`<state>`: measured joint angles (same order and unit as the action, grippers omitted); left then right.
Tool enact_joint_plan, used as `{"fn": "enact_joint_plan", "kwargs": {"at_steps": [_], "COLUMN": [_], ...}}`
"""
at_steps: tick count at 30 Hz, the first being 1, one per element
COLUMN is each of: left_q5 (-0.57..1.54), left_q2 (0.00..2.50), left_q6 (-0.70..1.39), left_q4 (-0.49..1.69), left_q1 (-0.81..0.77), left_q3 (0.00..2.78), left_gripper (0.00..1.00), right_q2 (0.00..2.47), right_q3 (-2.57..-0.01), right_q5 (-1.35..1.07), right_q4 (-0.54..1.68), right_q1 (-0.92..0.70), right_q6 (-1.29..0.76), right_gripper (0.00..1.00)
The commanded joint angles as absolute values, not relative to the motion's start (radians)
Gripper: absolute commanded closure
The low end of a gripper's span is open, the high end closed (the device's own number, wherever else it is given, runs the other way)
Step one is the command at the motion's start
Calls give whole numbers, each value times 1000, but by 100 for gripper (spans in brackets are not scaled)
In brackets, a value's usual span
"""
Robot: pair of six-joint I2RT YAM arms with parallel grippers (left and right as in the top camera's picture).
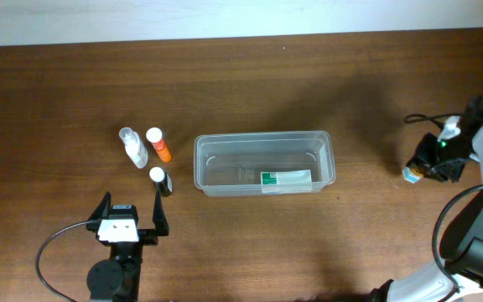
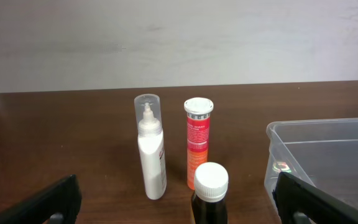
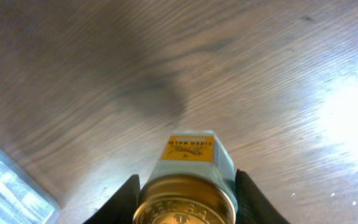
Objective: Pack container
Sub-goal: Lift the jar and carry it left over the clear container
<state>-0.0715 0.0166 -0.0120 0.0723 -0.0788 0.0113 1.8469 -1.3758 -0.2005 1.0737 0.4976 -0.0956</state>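
Container point(image 1: 263, 164), centre of table point(image 1: 309, 75), long axis 9-to-3 o'clock, lies at 9 o'clock from right pincer point(image 3: 188, 199), closed on a gold-lidded jar point(image 3: 191, 158); left pincer point(image 1: 133, 205), spread open, sits nearer at its 8 o'clock.

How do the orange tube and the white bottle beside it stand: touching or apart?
Apart. The left wrist view shows a clear gap between the white bottle and the orange tube, both standing upright.
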Motion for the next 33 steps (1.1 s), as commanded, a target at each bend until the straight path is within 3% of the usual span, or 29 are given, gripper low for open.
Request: {"fn": "enact_joint_plan", "kwargs": {"at_steps": [1, 12, 33], "left_q5": [-83, -83, -83], "left_q2": [6, 6, 6], "left_q6": [-31, -31, -31], "left_q4": [76, 76, 76], "left_q1": [-75, -75, -75], "left_q3": [9, 9, 9], "left_gripper": [1, 1, 1], "right_q2": [1847, 1791, 1707], "right_q3": [-1460, -1707, -1733], "right_q5": [-199, -195, -146], "right_q4": [1118, 1345, 1289], "right_q1": [449, 316, -187], "right_q6": [-52, -23, -169], "right_gripper": [66, 67, 68]}}
